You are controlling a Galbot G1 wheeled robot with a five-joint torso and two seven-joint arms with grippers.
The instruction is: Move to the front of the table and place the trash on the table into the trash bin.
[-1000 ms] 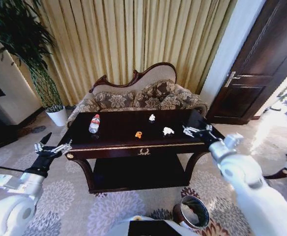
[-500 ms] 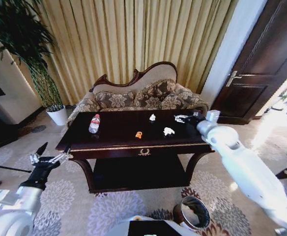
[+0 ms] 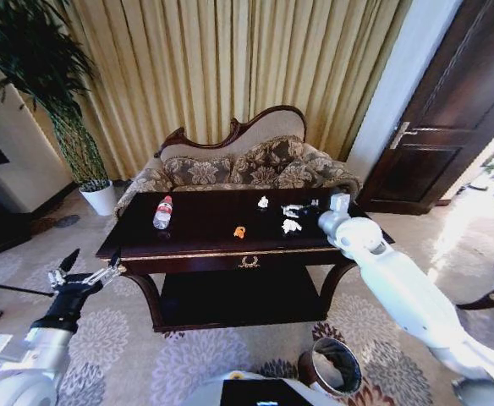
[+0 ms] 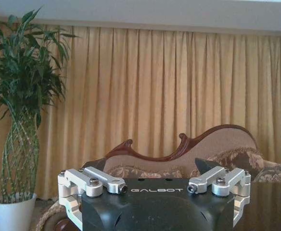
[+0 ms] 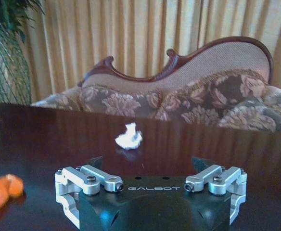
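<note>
Over the last second the right arm had swung in from the table's right front corner across the tabletop, and its right gripper (image 3: 296,208) had reached the middle of the right half, while the left arm had sunk slightly beside the table's left end. The dark glossy table (image 3: 205,239) with gold edge trim stood in front of the patterned sofa (image 3: 238,169). The round dark trash bin (image 3: 332,365) with a shiny rim sat on the carpet near the robot, well apart from the tabletop litter. The clear plastic bottle (image 3: 162,212) with a red cap lay on the table's left half, far from both grippers. The right gripper hung with its fingers spread and empty; a white crumpled scrap (image 3: 290,226) lay just beside it on the robot's side, another white scrap (image 3: 262,202) lay beyond it toward the sofa, and an orange scrap (image 3: 239,232) lay to its left. The left gripper (image 3: 85,275) hovered well above table height off the table's left front corner, its fingers apart, holding nothing.
</note>
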